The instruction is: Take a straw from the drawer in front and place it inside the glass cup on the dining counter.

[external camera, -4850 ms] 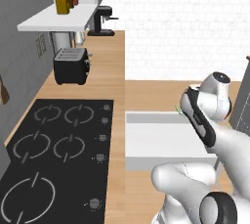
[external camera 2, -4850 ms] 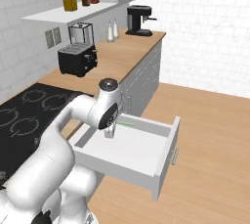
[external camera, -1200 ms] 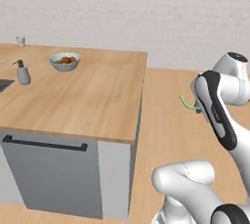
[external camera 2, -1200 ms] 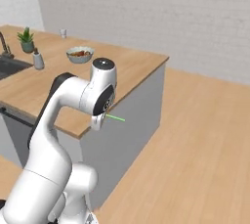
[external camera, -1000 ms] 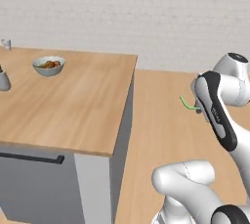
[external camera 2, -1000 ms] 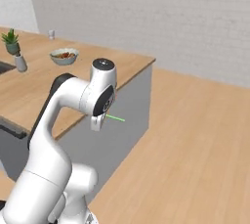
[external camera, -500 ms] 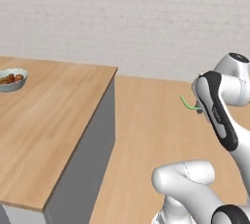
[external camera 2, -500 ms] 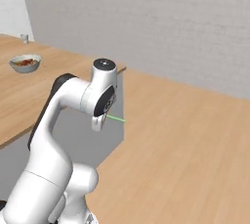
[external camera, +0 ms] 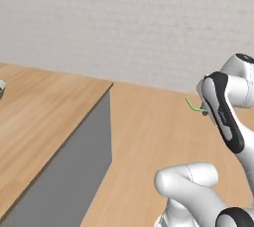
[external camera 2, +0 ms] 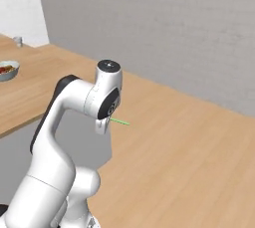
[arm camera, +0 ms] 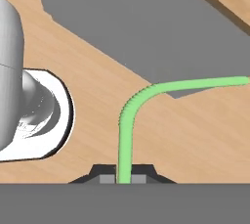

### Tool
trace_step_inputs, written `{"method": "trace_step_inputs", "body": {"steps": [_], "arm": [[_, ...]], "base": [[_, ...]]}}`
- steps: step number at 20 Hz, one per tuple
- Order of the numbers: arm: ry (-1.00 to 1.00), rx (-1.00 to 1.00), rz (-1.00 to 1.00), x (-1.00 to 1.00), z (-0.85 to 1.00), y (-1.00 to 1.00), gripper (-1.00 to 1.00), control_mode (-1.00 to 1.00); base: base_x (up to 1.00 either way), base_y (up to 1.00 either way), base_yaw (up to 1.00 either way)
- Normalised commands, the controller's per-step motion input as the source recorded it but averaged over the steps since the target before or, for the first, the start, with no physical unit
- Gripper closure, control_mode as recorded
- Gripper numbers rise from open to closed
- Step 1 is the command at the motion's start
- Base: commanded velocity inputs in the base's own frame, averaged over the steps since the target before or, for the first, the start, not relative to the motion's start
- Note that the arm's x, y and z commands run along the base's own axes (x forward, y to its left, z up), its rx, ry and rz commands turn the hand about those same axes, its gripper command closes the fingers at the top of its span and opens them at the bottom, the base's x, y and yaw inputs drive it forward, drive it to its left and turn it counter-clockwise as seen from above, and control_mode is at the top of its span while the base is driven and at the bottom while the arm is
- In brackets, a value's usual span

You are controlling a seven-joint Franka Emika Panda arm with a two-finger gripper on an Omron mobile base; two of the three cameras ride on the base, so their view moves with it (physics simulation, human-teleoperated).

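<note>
The two dark fingers (arm camera: 124,178) pinch the thin light-green bent straw (arm camera: 126,135) at its straight end; it looks light, flexible and easily crushed.

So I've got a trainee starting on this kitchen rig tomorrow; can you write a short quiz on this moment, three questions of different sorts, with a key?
1. True or false: the hand is shut on the straw.
2. Multiple choice: in the right base view, what sits on the dining counter at the far left? A) a kettle B) a fruit bowl C) a toaster
3. Fill in: in the hand view, the straw rises from between the fingertips, then bends ____.

Key: 1 true. 2 B. 3 sideways, toward that view's right edge.
</note>
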Motion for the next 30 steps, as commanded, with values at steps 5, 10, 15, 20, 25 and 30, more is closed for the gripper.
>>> {"method": "trace_step_inputs", "body": {"steps": [5, 10, 15, 20, 25, 30], "arm": [[0.00, 0.00, 0.00, 0.00, 0.00, 0.00, 1.00, 1.00], [0.00, 0.00, 0.00, 0.00, 0.00, 0.00, 1.00, 1.00], [0.00, 0.00, 0.00, 0.00, 0.00, 0.00, 1.00, 1.00], [0.00, 0.00, 0.00, 0.00, 0.00, 0.00, 1.00, 1.00], [0.00, 0.00, 0.00, 0.00, 0.00, 0.00, 1.00, 1.00], [0.00, 0.00, 0.00, 0.00, 0.00, 0.00, 1.00, 1.00]], "base": [[0.86, -0.68, 0.39], [0.88, -0.62, 0.41], [0.88, -0.63, 0.41], [0.88, -0.63, 0.42], [0.85, -0.67, 0.41], [0.83, -0.68, 0.41]]}}
